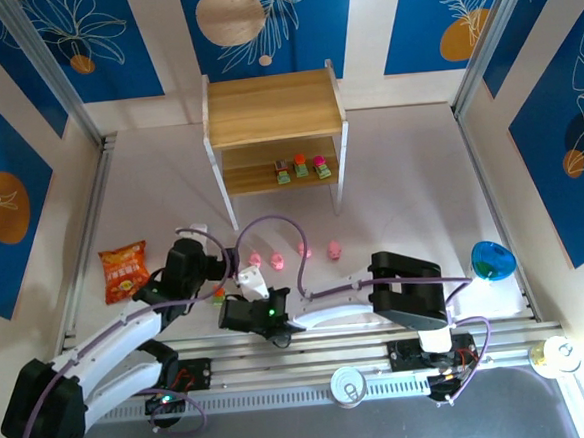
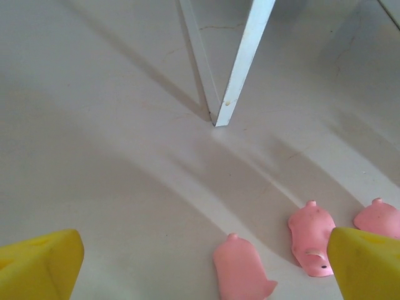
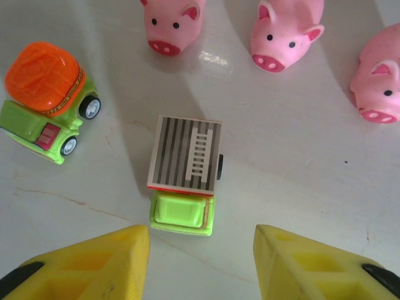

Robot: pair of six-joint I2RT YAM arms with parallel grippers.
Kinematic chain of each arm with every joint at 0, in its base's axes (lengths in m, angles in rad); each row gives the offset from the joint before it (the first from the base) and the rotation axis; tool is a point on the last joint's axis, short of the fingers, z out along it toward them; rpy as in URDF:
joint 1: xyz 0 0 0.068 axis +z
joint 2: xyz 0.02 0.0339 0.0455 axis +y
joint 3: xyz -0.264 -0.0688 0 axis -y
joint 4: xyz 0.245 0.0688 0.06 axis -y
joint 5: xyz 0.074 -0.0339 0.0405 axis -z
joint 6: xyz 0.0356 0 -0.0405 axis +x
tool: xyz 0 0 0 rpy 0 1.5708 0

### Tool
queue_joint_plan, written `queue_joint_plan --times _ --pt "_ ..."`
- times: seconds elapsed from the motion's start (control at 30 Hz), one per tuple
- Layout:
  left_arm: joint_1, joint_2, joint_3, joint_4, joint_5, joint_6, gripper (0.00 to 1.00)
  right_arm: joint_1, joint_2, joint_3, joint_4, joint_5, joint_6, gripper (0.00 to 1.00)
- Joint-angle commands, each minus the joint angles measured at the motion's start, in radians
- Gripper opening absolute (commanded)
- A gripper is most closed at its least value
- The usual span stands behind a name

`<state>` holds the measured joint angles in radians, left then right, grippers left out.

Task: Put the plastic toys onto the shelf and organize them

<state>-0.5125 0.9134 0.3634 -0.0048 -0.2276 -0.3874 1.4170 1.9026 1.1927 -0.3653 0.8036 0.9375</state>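
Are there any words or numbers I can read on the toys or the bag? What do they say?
Nothing here can be read.
Snack bag: printing on the front, too small to read.
Mixer truck: marks on the band round its orange drum, too blurred to read.
Ladder truck: stripes and a ladder picture, no words.
Pigs: no writing.

- left wrist cam: shelf [image 2: 248, 50] cut off at top edge, just one leg
- rightmost pig [image 2: 378, 215] partly behind right-hand finger
- right wrist cam: right pig [image 3: 378, 81] clipped by edge
- top cam: three toys [image 1: 301, 167] on lower tier too small to identify
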Motion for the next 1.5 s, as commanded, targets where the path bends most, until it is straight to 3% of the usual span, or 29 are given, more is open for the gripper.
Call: queue_joint_plan --times 0.0,0.23,0.6,1.2,1.47 --pt "-0.011 -0.072 -0.028 -0.069 -0.061 -0.088 1.00 -0.008 0.017 0.030 0.015 -0.003 0.003 0.48" --pt "-0.065 -0.239 0.012 -0.317 -0.223 -0.193 1.00 -0.024 0.041 0.039 0.031 -0.012 -0.006 0.48" --pt "-0.104 -0.356 0.020 -0.574 -0.235 -0.303 1.00 -0.030 0.078 0.056 0.037 -0.016 -0.017 0.46" --pt "-0.133 -0.352 0.034 -0.643 -0.193 -0.288 1.00 -0.039 0.117 0.068 0.033 -0.040 -0.017 0.40" --pt "-0.138 -0.329 0.034 -0.620 -0.168 -0.268 1.00 -0.042 0.106 0.065 0.024 -0.018 -0.021 0.32"
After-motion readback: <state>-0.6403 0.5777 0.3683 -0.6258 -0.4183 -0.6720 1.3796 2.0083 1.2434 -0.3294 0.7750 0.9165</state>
